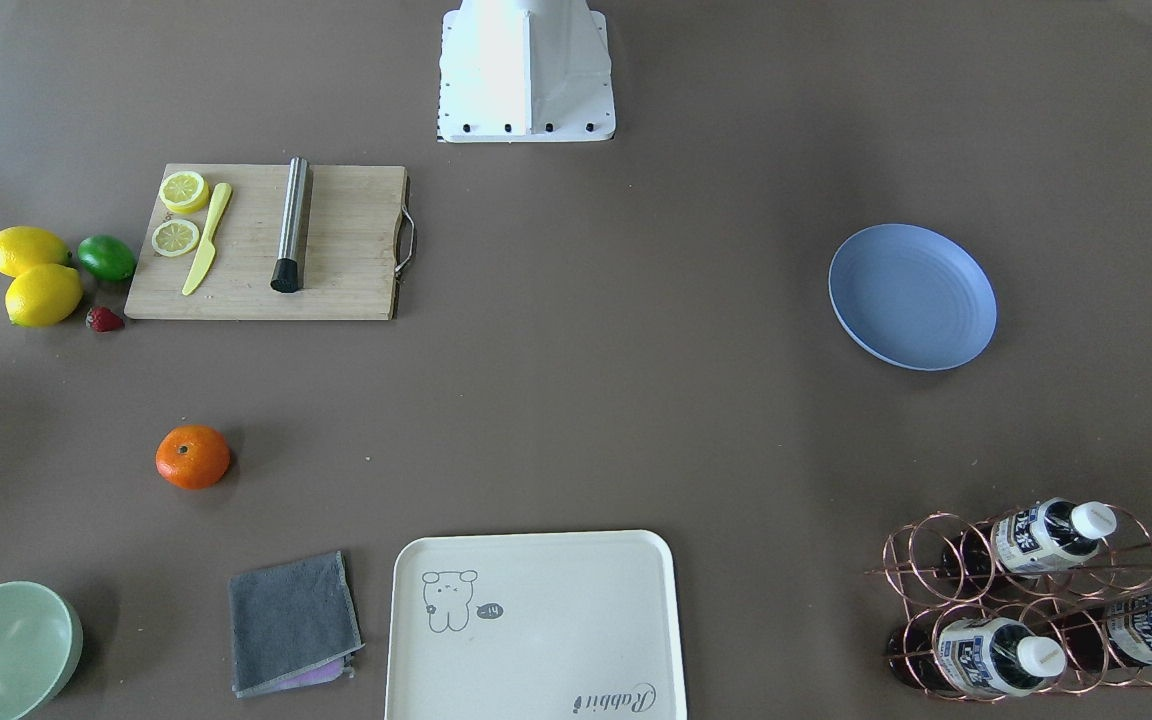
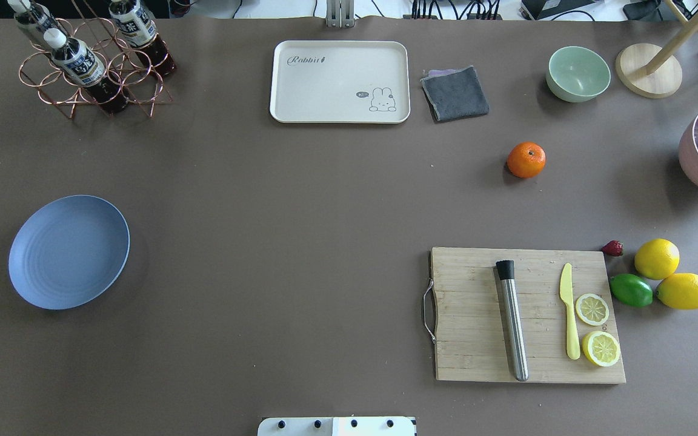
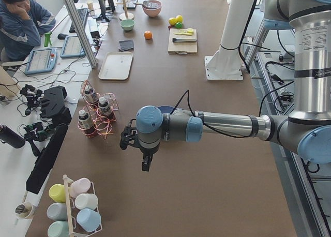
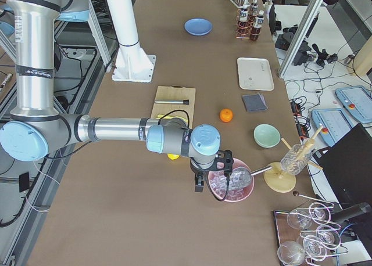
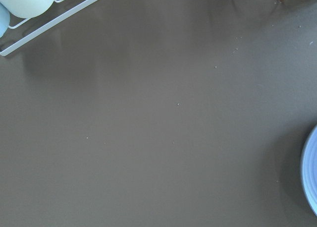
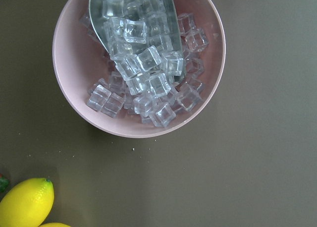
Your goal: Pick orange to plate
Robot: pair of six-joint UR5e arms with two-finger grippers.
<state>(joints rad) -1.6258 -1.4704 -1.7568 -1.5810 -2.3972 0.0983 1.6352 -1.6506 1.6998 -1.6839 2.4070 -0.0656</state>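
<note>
The orange [image 2: 526,160] sits alone on the brown table, right of centre, also seen in the front view [image 1: 193,457] and the right side view [image 4: 226,115]. The blue-lavender plate [image 2: 69,251] lies empty far over on the left half [image 1: 912,297]; its rim shows at the left wrist view's right edge [image 5: 311,177]. My left gripper [image 3: 146,163] hangs over the table's left end near the plate, seen only from the side, so I cannot tell whether it is open or closed. My right gripper [image 4: 200,183] hovers by the ice bowl at the right end; again I cannot tell.
A wooden cutting board [image 2: 528,315] holds a steel muddler, a yellow knife and lemon slices, with lemons [image 2: 657,258] and a lime beside it. A pink bowl of ice [image 6: 138,63], green bowl [image 2: 578,73], grey cloth [image 2: 455,92], cream tray [image 2: 340,82] and bottle rack [image 2: 91,66] line the table's edges.
</note>
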